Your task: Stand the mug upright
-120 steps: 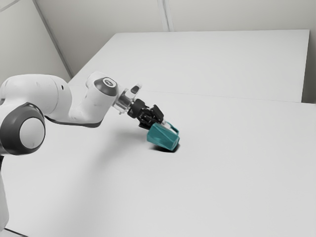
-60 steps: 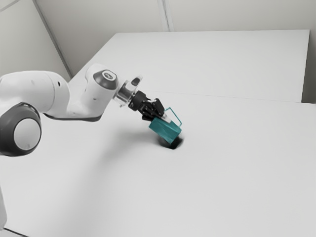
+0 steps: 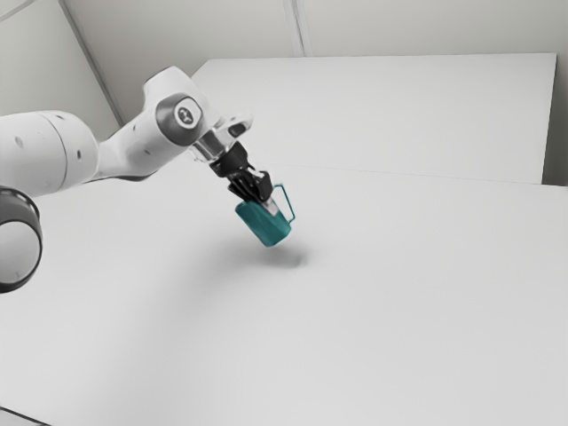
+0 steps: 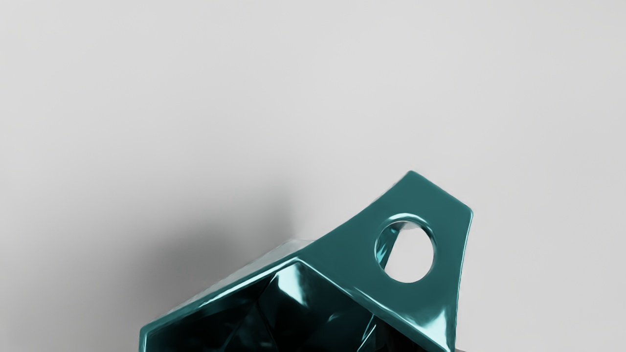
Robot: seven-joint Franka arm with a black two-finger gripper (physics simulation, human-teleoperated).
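Exterior view from arm's point(image 3: 142, 146) side, farther back, angled down, wrist view close, facing same tabletop point(image 3: 399, 284), mug point(image 3: 262, 224) in 2 views

Mug point(image 4: 313, 303) cut off (only partly) by wrist view's edge.

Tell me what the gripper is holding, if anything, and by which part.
The gripper holds the teal mug by its wall near the rim, on the handle side.
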